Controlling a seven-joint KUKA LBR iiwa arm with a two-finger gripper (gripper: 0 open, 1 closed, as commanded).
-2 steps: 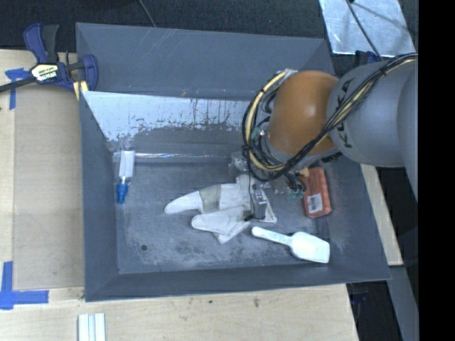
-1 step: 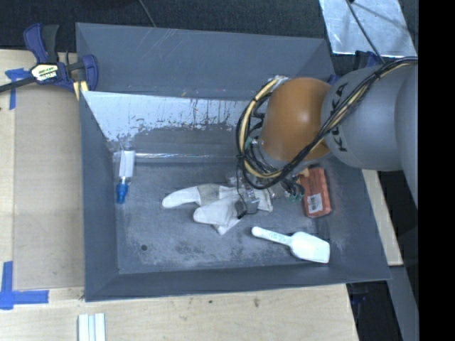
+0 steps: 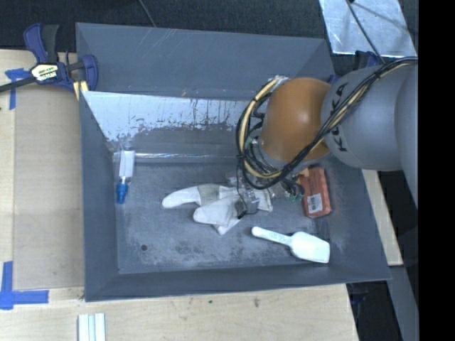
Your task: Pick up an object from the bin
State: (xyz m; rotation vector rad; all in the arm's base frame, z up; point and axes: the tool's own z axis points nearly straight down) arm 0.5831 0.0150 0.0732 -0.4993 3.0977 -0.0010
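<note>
While the robot's hand (image 3: 247,203) hangs low over the right end of a crumpled white cloth (image 3: 202,203), which lies just up and left of a white plastic scoop (image 3: 295,244) in the grey bin (image 3: 213,55), how far it is open cannot be told beneath the orange wrist cover (image 3: 298,119). A clean pick probably means gathering a raised fold, clear of the scoop and of the red-brown packet (image 3: 316,194) just above the scoop.

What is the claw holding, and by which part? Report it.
Cannot be told. The claw sits at the right end of the white cloth in the middle of the bin, but a grip on it cannot be made out.
</note>
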